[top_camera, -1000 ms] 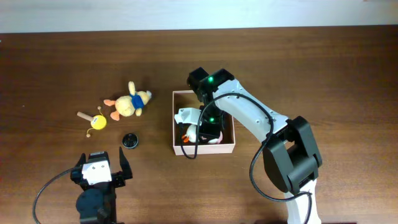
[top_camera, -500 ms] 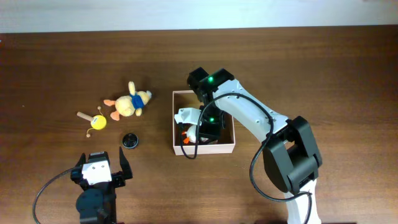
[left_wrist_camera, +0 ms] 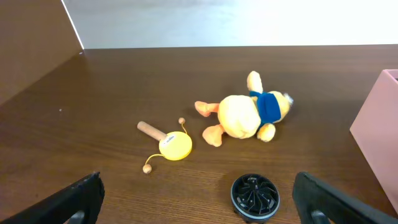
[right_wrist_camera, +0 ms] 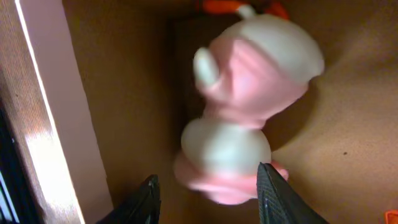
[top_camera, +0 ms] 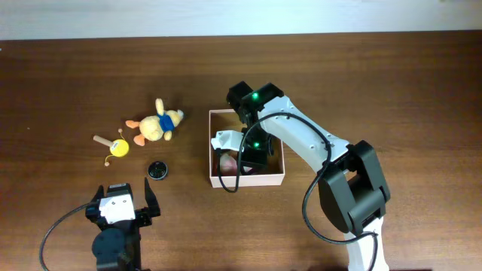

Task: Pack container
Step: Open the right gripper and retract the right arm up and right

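Two arms: both work at the brown table [top_camera: 392,83]; my left one sits at the near edge, and my right one reaches to the middle.
Container [top_camera: 260,180]: square and shallow, with light pink walls and a tan inside. It stands mid-table, right of the loose toys and under my right arm.
Right gripper [right_wrist_camera: 208,177]: down inside the container with its fingers spread. One finger stands clear of the toy. The other overlaps it in my wrist view, and I cannot tell whether it touches. Nothing is clamped.
Pink-and-white toy [right_wrist_camera: 245,124]: blurred, inside the container, beside one wall.
Left gripper [left_wrist_camera: 198,186]: jaws wide apart and empty, facing the loose toys.
Plush duck [left_wrist_camera: 249,113]: yellow with a blue shirt, lying left of the container.
Yellow rattle [left_wrist_camera: 173,145]: has a wooden handle and lies near the duck, on the side away from the container.
Black disc [left_wrist_camera: 255,194]: on the table, the nearest thing to my left gripper.
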### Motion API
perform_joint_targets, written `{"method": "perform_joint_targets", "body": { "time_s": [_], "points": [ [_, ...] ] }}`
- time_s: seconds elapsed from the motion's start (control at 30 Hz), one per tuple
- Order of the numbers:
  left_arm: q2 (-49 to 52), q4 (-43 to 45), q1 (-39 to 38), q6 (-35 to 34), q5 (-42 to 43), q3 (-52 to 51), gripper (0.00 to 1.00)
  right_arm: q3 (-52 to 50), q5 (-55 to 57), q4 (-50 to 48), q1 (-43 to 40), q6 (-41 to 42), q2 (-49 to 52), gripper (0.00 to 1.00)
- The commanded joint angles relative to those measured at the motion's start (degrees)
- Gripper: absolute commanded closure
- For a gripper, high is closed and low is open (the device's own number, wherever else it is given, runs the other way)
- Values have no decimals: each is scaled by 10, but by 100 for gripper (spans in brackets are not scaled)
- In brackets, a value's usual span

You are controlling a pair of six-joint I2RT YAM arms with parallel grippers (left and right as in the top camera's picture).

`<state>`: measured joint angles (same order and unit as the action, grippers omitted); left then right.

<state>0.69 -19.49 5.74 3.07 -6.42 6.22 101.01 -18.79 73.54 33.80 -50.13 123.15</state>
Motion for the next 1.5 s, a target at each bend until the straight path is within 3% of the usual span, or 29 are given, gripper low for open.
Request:
{"method": "perform_joint_targets", "body": {
  "time_s": [0.0, 0.23, 0.4, 0.43, 0.5, 0.53, 0.83, 1.1, 1.33, 1.47],
  "points": [
    [-3, 0, 1, 9, -5, -2, 1, -4, -12, -9, -2, -4, -9, 60],
    [-3, 0, 1, 9, -5, -2, 1, 106, -11, 0, -7, 47, -10, 60],
    [-3, 0, 1, 9, -5, -2, 1, 237, 38, -2, -35, 144, -10, 54],
    [-3, 0, 1, 9, -5, -2, 1, 259, 56, -6, -44, 169, -10, 48],
    [-3, 0, 1, 9, -5, -2, 1, 300, 99, -14, -69, 224, -10, 12],
    [-3, 0, 1, 9, -5, -2, 1, 312, 118, -20, -81, 249, -10, 1],
    [-3, 0, 1, 9, -5, -2, 1, 332, 196, -26, -216, 379, -10, 1],
    [-3, 0, 1, 9, -5, -2, 1, 331, 275, -30, -372, 543, -9, 1],
    [-3, 0, 1, 9, -5, -2, 1, 292, 266, -26, -470, 616, -9, 1],
    [-3, 0, 1, 9, -23, -2, 1, 260, 260, -25, -477, 616, -9, 1]
  ]
}}
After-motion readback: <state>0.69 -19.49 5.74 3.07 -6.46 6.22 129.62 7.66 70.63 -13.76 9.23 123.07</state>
